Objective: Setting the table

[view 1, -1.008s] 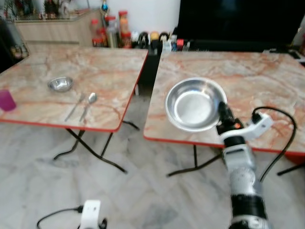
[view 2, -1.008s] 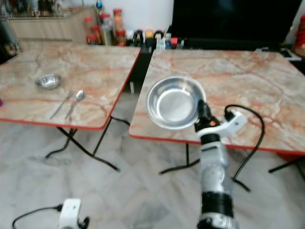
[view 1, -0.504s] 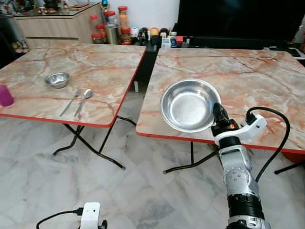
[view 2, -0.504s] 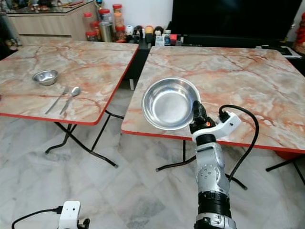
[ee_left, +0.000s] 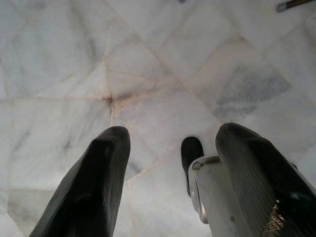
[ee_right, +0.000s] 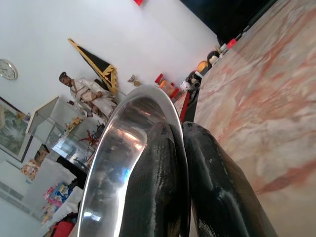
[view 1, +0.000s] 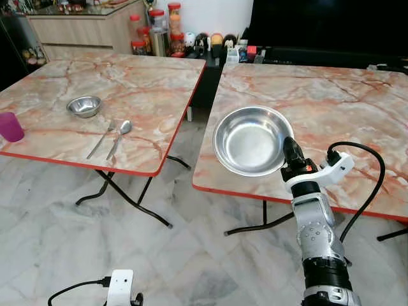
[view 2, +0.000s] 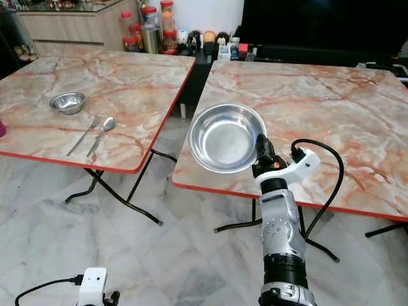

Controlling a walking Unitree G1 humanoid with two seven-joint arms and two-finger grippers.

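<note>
My right gripper [view 1: 290, 153] is shut on the rim of a large steel bowl [view 1: 250, 139], holding it up over the near left corner of the right marble table [view 1: 331, 108]. In the right wrist view the bowl's rim [ee_right: 148, 106] runs between the two black fingers [ee_right: 207, 182]. On the left marble table [view 1: 140, 95] lie a small steel bowl [view 1: 84, 106], a fork [view 1: 101, 139] and a spoon [view 1: 120, 135], with a purple cup [view 1: 10, 126] at the far left. My left gripper [ee_left: 170, 177] hangs open over the floor.
A gap of tiled floor [view 1: 191, 127] separates the two folding tables, whose black legs [view 1: 127, 197] splay out beneath. Jars and bottles [view 1: 159, 32] stand behind the tables beside a dark screen [view 1: 331, 25]. The white part and cable [view 1: 118, 284] near me belong to my left gripper.
The camera view has shifted and sharpened. The large bowl stays in my right gripper at about the same place before me; nothing on the tables has moved.
</note>
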